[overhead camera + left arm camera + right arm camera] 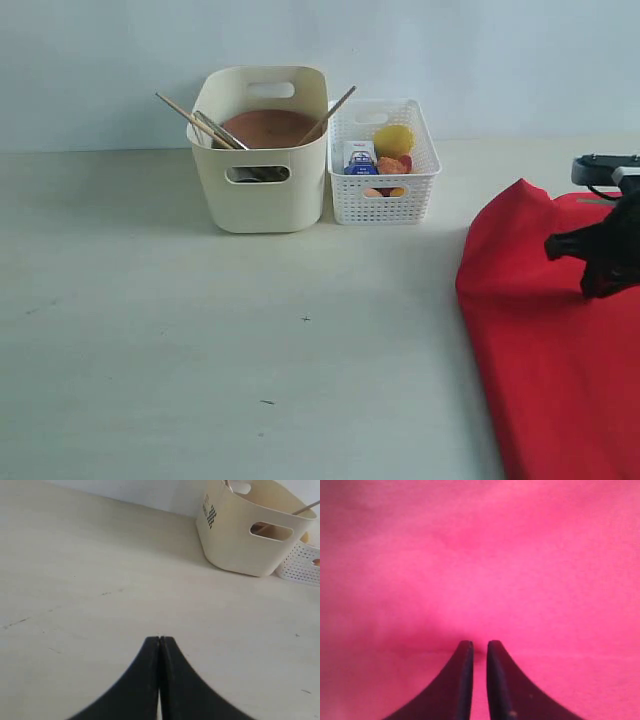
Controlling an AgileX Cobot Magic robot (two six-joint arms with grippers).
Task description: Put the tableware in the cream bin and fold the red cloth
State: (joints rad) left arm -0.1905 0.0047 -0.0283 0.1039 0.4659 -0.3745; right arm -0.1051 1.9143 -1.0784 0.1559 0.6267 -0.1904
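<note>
The cream bin (260, 190) stands at the back of the table and holds the round brown plate (265, 128). Two wooden chopsticks (190, 118) and a metal handle (222, 131) lean over its rim. The bin (240, 535) also shows in the left wrist view, far from my left gripper (160, 639), which is shut with nothing in it above bare table. The red cloth (550, 350) lies at the right. My right gripper (598, 285) sits low on it. In the right wrist view its jaws (480, 645) are nearly together, with a small gap between the tips and the red cloth unpinched beneath them.
A white lattice basket (385, 190) with a milk carton, a lemon and other food stands right of the bin, touching it. Its corner (302, 565) shows in the left wrist view. The pale tabletop (250, 350) stretches left of the cloth.
</note>
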